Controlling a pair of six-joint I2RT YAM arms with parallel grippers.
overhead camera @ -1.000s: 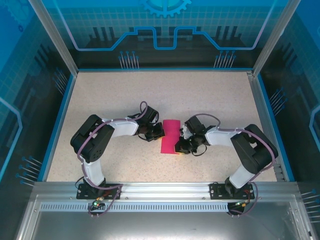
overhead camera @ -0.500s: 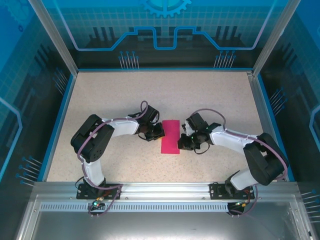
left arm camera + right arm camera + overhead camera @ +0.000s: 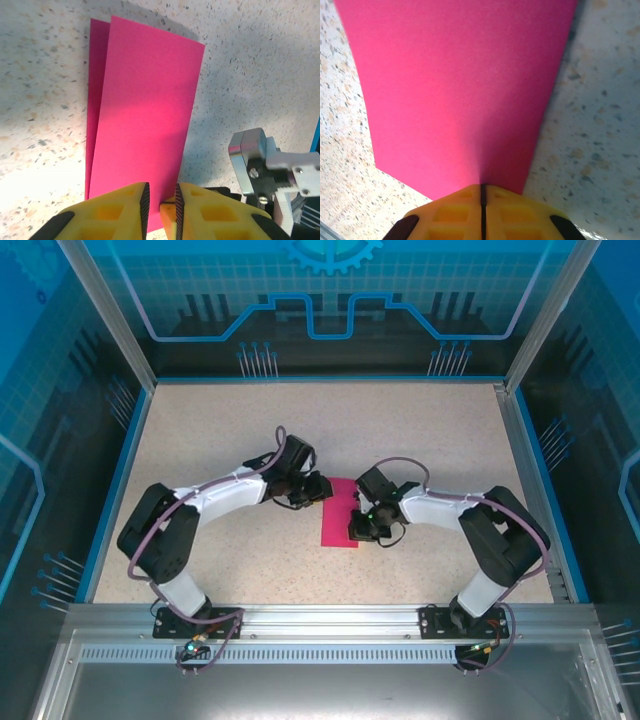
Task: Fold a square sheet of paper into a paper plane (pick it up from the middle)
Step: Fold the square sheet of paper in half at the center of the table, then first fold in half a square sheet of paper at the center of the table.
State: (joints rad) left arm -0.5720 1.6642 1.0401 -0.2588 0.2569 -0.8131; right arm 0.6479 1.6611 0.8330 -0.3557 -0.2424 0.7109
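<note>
**Top view:** a magenta-pink paper sheet point(image 3: 339, 522), folded to a narrow rectangle, lies at the centre of the speckled counter point(image 3: 200, 430), between the left fingers point(image 3: 318, 490) and the right fingers point(image 3: 357, 530).

**Left wrist view:** the yellow left fingers point(image 3: 143, 197) stand slightly parted at one end of the sheet point(image 3: 145, 100).

**Right wrist view:** the right fingers point(image 3: 482, 194) are closed, pinching an edge of the sheet point(image 3: 455, 90).

Folded pink sheet point(image 3: 145, 115), speckled table point(image 3: 260, 60), left gripper point(image 3: 161, 199) — jaws slightly parted
</note>
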